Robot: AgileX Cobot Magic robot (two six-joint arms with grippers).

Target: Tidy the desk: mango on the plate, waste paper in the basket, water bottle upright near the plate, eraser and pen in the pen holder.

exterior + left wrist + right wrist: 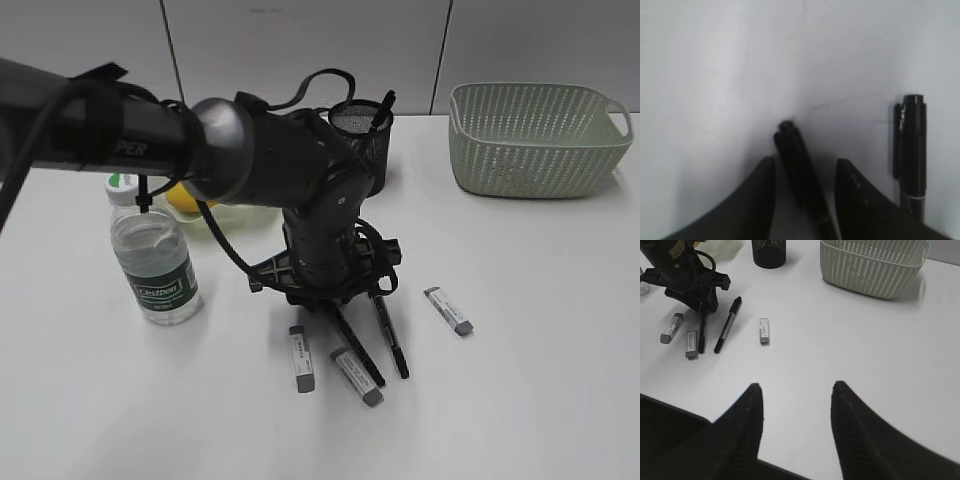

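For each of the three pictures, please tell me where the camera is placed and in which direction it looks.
Exterior view: raised at the desk's front, slanting down toward the back wall; shows the left arm, water bottle, basket.
Left wrist view: just above the desk, between open fingers straddling one pen.
Right wrist view: higher, over open fingers, looking toward the basket.
Shared: both pens appear in all three views.

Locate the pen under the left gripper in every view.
Exterior view: pen, low centre, beneath the left gripper.
Left wrist view: bottom centre, between the fingers.
Right wrist view: upper left, beside an eraser.
Shared landmark: the second pen.
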